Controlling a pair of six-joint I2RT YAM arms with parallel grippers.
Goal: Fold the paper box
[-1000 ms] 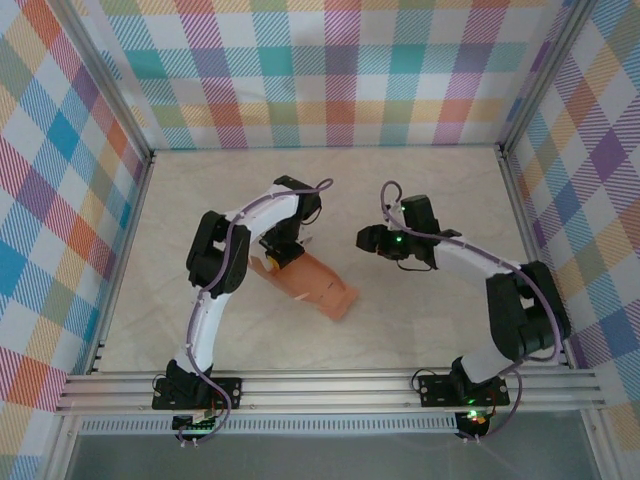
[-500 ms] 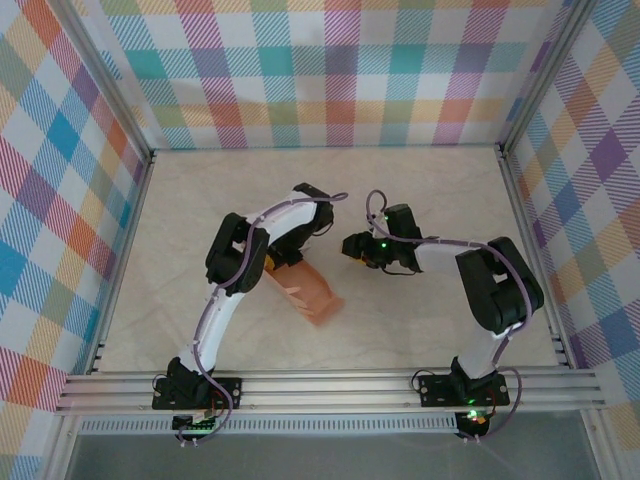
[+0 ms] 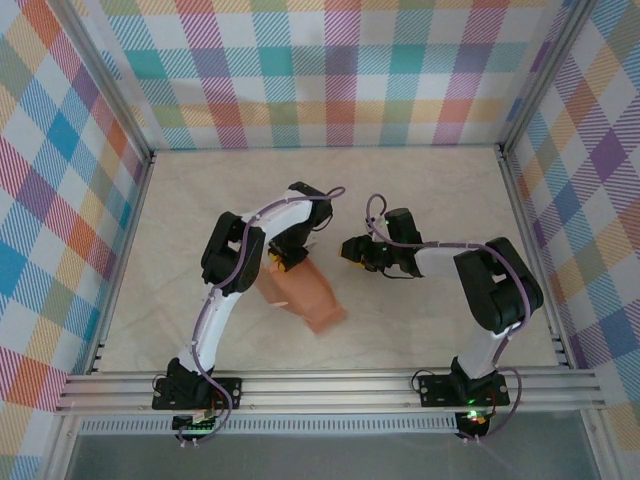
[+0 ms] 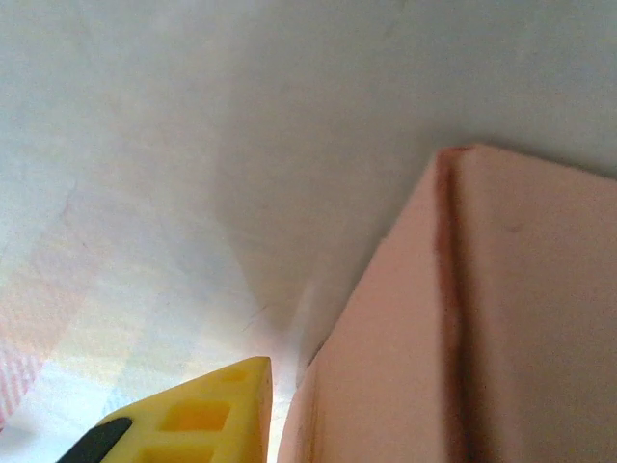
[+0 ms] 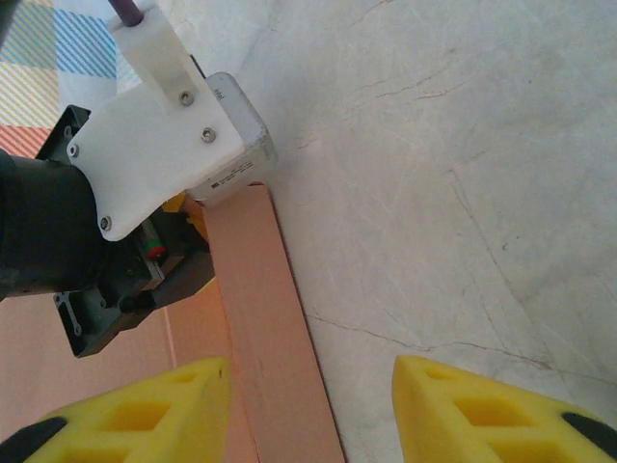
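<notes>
The paper box (image 3: 310,292) is salmon-orange card lying on the table in front of the left arm, partly folded. My left gripper (image 3: 283,262) sits at its far-left end. In the left wrist view one yellow finger (image 4: 193,424) stands just off the card wall (image 4: 482,318), with a thin sliver of light between them; the other finger is hidden behind the card. My right gripper (image 3: 347,248) hovers at the box's far-right side. It is open (image 5: 308,405), and a raised strip of the box (image 5: 260,318) runs up between its fingers, close to the left one.
The left arm's white wrist housing (image 5: 154,154) sits right at the top of the card strip, close to my right gripper. Plaid walls (image 3: 330,70) and aluminium rails (image 3: 330,385) enclose the marbled tabletop (image 3: 450,200).
The left gripper has hardly moved, and the right gripper came in left to meet it. The left finger has come off the card, and the box now lies lower.
</notes>
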